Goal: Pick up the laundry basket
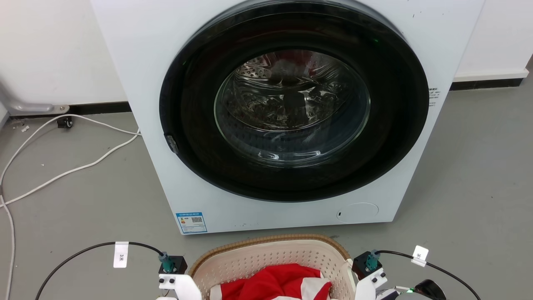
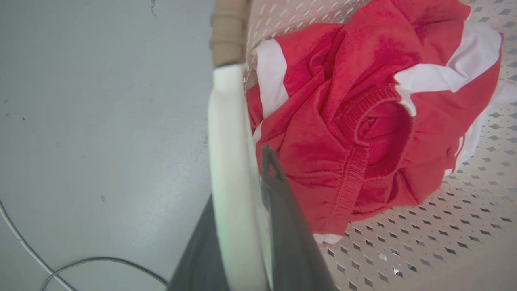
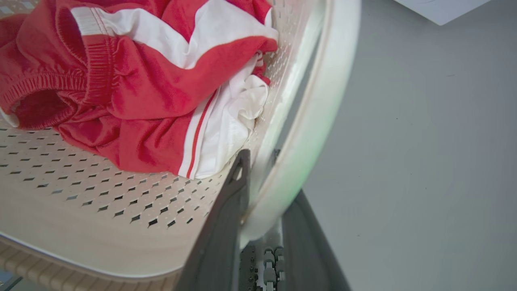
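basket: laundry basket point(image 1: 270, 241), cream perforated walls, brown woven-look rim, open top facing up
basket position: bottom centre of head view, just in front of the washing machine point(image 1: 141, 62), between the two arms; near part is cut off by the frame edge
basket axis: long axis looks to run left-right across the head view, handle to handle, parallel to the washer front; far long side faces the washer
basket support: cannot tell if it sits on the floor point(image 1: 479, 166) or is off it
contents: crumpled red-and-white garment point(image 1: 275, 283) in the basket, elastic waistband showing in both wrist views
left gripper: left gripper point(image 2: 238, 178) clamped on the white left handle point(image 2: 228, 121), one dark finger inside the basket next to the garment, the other outside over the floor
right gripper: right gripper point(image 3: 270, 178) clamped on the white right handle point(image 3: 319, 121), one finger inside against the perforated wall, the other outside
washer: white front-loader, round dark door point(image 1: 291, 104) shut, metal drum visible through the glass, blue label point(image 1: 192, 222) at lower left corner
floor: grey, white cable point(image 1: 62, 171) trailing left of the washer
arm cables: black cable with a white tag at each wrist, lower left and lower right of head view
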Robot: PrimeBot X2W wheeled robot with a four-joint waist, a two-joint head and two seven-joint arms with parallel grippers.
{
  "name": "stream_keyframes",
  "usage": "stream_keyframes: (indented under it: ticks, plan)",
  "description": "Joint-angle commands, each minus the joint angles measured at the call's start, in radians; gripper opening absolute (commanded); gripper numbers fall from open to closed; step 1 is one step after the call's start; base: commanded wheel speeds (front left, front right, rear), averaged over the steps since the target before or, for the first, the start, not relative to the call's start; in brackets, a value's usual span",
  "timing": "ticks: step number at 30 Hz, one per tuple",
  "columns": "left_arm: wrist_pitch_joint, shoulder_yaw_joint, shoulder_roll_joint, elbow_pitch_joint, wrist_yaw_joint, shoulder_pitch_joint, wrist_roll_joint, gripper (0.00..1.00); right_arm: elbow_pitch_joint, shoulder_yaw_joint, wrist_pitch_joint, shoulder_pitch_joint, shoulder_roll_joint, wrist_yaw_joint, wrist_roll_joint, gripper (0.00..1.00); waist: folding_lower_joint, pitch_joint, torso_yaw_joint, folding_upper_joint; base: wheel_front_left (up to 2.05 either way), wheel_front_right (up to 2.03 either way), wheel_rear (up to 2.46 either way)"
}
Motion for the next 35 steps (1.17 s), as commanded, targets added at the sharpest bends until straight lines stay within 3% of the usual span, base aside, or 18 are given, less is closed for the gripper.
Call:
stream_keyframes:
  ticks: [1, 35]
  plan:
    - [-0.004, -0.008, -0.001, -0.003, -0.011, -0.014, -0.001, 0.00, -0.002, 0.002, -0.002, 0.005, -0.002, 0.000, -0.004, 0.00, -0.0001, -0.001, 0.000, -0.0001, 0.00, 0.00, 0.00]
    - [-0.025, -0.063, 0.004, 0.008, -0.011, -0.020, -0.053, 0.00, -0.001, 0.003, 0.002, 0.013, 0.001, 0.000, -0.009, 0.00, -0.0001, -0.001, -0.001, -0.0001, 0.00, 0.00, 0.00]
